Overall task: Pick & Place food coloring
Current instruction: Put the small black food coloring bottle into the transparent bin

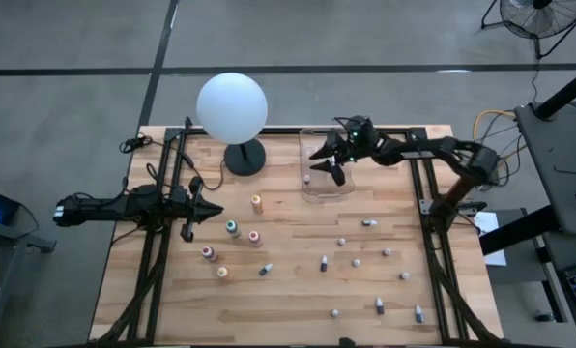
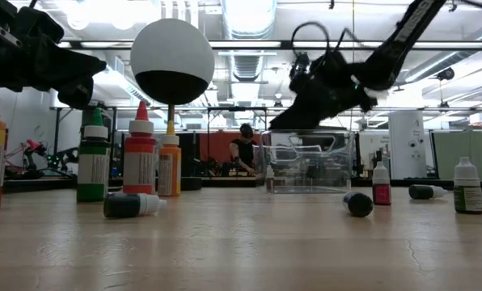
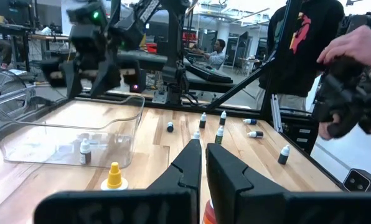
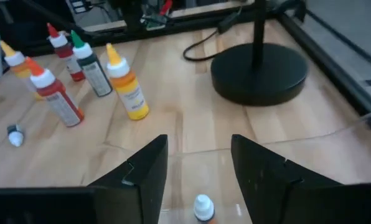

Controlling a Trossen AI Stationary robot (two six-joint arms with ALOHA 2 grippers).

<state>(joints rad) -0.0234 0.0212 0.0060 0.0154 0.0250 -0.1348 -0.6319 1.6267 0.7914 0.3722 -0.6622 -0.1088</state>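
My right gripper (image 1: 329, 164) hangs above the clear bin (image 1: 317, 189), fingers spread and empty — one small bottle (image 4: 203, 208) stands inside the bin beneath it. My left gripper (image 1: 211, 209) waits at the table's left side, fingers pressed together. The remaining food coloring (image 1: 232, 229) lies scattered across the wooden table (image 1: 298, 300) — some bottles upright, some tipped.

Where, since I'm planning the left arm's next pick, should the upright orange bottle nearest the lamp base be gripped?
Grip the orange bottle on its straight body, below the tapered cap, which would likely slip. It stands upright with nothing between it and the left end effector, so come level from that side.
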